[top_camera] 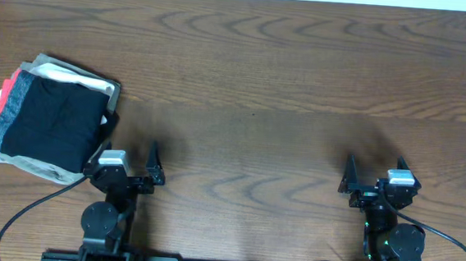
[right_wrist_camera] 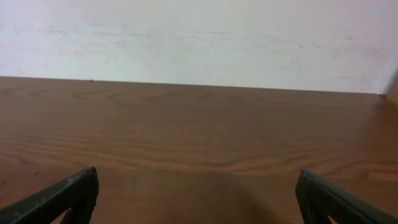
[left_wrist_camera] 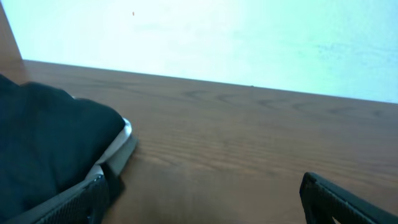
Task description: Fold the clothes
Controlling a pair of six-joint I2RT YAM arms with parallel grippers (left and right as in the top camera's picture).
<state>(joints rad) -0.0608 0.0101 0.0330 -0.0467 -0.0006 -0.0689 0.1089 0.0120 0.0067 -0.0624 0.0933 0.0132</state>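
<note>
Looking from overhead, a pile of folded clothes (top_camera: 49, 118) lies at the left edge of the tabletop (top_camera: 262, 67). A black piece is on top, with white, red, grey and tan layers showing at the edges beneath. The left hand (top_camera: 130, 155) sits just beside the pile's near right corner, spread apart and holding nothing. The right hand (top_camera: 376, 172) is well apart from the clothes on the other side, likewise spread and empty.

From the left wrist, black cloth fills the left of the view, with white and tan edges peeking out under it. The left finger (left_wrist_camera: 81, 202) is right by the pile's corner; I cannot tell whether it touches. The other finger (left_wrist_camera: 342, 199) is over bare wood.

From the right wrist, both fingers (right_wrist_camera: 62, 196) stand wide apart above bare wood, with a pale wall (right_wrist_camera: 199, 37) behind.
</note>
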